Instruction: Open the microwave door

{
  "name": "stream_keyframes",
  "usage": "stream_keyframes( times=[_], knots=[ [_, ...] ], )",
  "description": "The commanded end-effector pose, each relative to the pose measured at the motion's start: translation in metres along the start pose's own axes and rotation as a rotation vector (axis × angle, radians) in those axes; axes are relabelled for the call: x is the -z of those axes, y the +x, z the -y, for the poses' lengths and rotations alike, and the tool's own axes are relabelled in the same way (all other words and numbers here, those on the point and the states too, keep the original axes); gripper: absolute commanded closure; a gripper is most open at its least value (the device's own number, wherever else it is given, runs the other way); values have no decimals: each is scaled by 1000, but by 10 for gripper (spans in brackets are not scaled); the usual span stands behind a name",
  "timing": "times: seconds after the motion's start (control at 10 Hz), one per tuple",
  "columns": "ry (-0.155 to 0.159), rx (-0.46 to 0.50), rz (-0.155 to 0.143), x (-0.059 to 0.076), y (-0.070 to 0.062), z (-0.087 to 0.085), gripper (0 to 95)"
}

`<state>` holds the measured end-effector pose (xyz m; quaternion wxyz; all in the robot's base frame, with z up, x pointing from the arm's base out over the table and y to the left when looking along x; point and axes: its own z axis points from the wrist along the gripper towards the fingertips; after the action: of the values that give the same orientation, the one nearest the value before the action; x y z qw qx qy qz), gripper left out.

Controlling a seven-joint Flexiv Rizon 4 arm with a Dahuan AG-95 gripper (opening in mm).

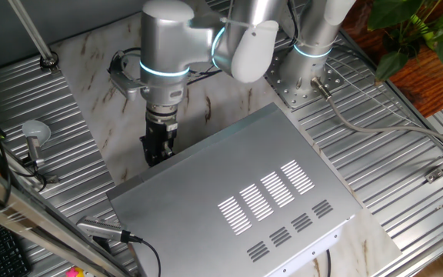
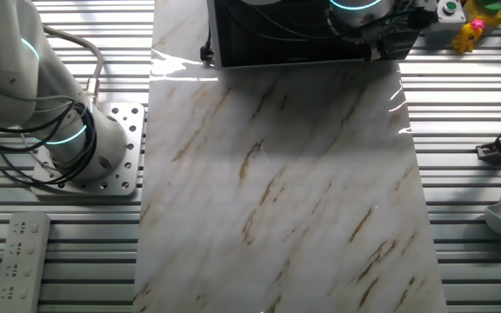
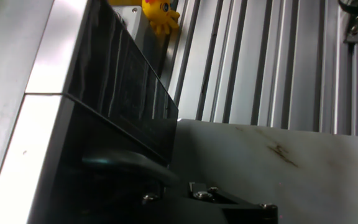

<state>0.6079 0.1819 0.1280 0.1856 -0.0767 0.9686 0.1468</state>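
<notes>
Support surface: a ribbed metal table (image 2: 277,13) overlaid with a marble-patterned board (image 2: 285,183). The microwave (image 1: 252,192) rests on the board, with the arm's perforated base plate (image 2: 116,148) bolted just beside the board. A white power strip (image 2: 20,261) lies on the ribs.

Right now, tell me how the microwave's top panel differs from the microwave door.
The top panel is silver-grey sheet metal; the microwave door is black and glassy. The top panel carries rows of ventilation slots; the door's face shows none. The top panel lies flat, facing up; the door stands upright, facing the marble mat. Both belong to the same microwave.
</notes>
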Motion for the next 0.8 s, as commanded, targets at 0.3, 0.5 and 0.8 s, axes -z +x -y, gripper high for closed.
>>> stream_keyframes(
  times=[0.3,0.5,0.8],
  knots=[
    [26,36,-32,3,-10,10,760],
    [-24,75,-34,1,-9,30,760],
    [22,70,-72,11,-9,29,760]
  ],
)
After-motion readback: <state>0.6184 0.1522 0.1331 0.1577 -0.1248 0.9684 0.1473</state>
